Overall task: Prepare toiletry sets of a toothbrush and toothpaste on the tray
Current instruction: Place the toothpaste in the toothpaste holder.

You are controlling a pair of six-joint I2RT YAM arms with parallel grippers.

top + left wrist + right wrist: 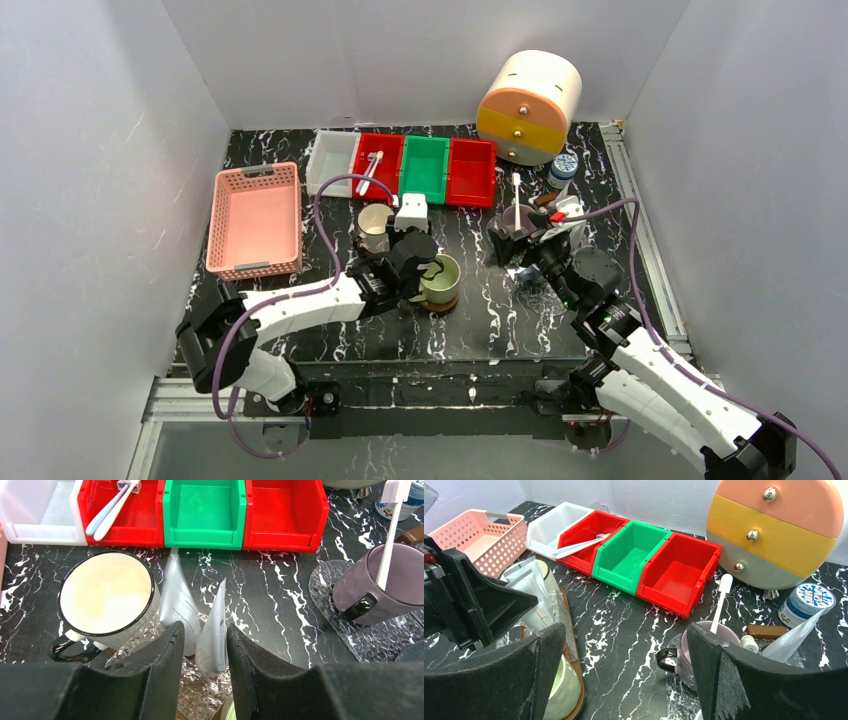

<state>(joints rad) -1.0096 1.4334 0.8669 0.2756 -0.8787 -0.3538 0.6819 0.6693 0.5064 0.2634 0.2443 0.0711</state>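
Straddling the soft, light toothpaste tube (pixel 216 617) with the left end effector (pixel 205 630) parted, we are letting go of it.

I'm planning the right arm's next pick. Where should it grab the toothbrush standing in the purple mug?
Take the toothbrush by its white shaft just above the purple mug, coming down from above. It stands nearly upright, lower end hidden inside the mug, so only the upper part is free.
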